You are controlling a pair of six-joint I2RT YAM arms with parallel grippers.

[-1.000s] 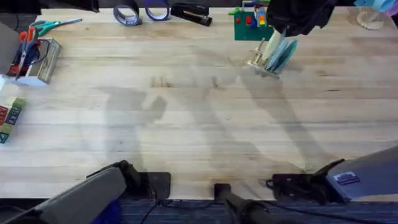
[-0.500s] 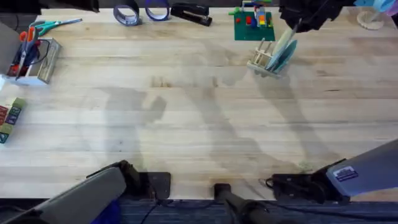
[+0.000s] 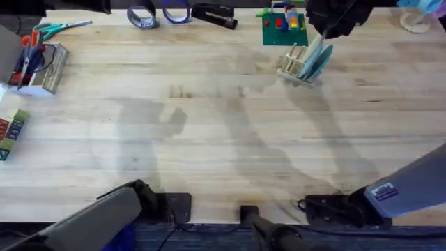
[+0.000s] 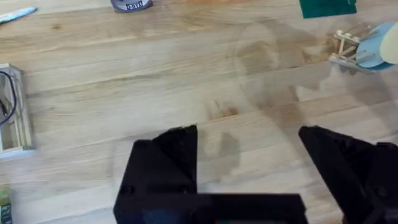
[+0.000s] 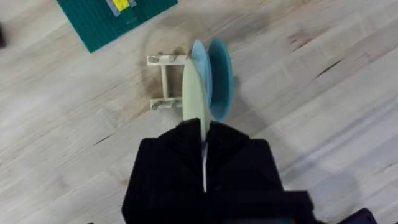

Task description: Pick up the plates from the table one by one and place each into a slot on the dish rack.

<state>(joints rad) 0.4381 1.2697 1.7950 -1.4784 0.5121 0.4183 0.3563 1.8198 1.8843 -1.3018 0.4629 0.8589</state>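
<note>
At the back of the table (image 3: 209, 132), right of centre, the small wooden dish rack (image 3: 293, 66) holds two blue plates (image 3: 319, 61) on edge. In the right wrist view these are a light blue plate (image 5: 200, 65) and a turquoise plate (image 5: 221, 78) in the dish rack (image 5: 163, 81). My right gripper (image 5: 204, 155) is shut on a pale yellow plate (image 5: 193, 102), held edge-on just in front of the blue ones. From overhead, the right gripper (image 3: 333, 19) hangs over the rack's far side. My left gripper (image 4: 249, 155) is open near the table's front, with nothing in it.
A green brick baseplate (image 3: 282, 26) lies just behind the rack. Tape rolls (image 3: 159, 12) and a stapler (image 3: 214, 14) line the back edge. A bin with scissors (image 3: 38, 59) and blocks (image 3: 10, 132) sit at the left.
My right gripper has shifted slightly with the pale yellow plate. The left arm has not moved.
</note>
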